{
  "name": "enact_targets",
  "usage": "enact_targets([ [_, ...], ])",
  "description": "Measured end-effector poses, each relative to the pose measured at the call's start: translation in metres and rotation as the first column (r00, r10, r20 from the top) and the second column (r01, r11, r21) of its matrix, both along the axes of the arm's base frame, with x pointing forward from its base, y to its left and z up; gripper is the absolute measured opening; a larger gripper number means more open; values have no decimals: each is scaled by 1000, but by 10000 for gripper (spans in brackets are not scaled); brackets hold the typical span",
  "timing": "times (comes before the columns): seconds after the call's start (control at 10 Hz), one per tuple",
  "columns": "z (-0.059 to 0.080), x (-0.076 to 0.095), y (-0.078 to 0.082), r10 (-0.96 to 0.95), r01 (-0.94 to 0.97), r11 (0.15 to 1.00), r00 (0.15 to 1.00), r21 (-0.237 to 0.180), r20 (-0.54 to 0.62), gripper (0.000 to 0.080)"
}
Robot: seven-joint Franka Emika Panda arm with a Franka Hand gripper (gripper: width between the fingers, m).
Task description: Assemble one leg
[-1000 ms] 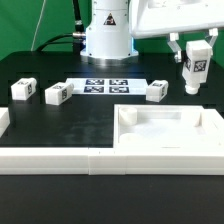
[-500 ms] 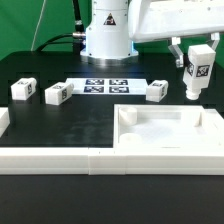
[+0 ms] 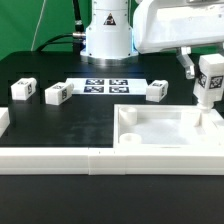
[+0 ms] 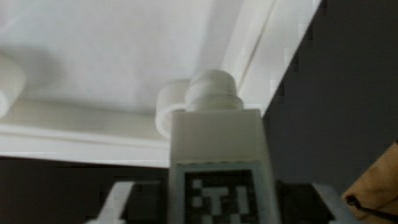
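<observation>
**Fig.** We show the end effector (image 3: 208, 64) closed on the leg (image 3: 209, 82). It holds the leg upright, clear of the desk (image 3: 70, 122) and over the tray-like part (image 3: 150, 146), near the desk edge at the exterior view's right. In the wrist view the leg's narrow peg end points toward the tray; we cannot tell whether it is aligned with a hole. We judge the leg light, rigid and smooth, so it could twist in the grip. It is best held on the flat opposite sides of its chunky body, clear of the peg.
</observation>
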State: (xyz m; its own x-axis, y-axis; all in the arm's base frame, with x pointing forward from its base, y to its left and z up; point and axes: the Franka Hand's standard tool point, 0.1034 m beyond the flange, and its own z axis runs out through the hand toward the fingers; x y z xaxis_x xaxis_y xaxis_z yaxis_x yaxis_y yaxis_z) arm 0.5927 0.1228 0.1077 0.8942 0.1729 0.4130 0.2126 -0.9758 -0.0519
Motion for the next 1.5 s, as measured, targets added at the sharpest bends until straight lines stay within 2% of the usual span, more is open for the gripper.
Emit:
enact_targets([
  [0.2,-7,18,-1,12,-12,1000,999,1,52,291],
  [0.5,-16,18,-4,26,-25,1000,999,-8,44,291],
  [1.0,-19,18,-5,45,-45,999,998,-19,43,291],
  [1.5,-24,31,-10,70,-68,997,995,-32,73,291],
])
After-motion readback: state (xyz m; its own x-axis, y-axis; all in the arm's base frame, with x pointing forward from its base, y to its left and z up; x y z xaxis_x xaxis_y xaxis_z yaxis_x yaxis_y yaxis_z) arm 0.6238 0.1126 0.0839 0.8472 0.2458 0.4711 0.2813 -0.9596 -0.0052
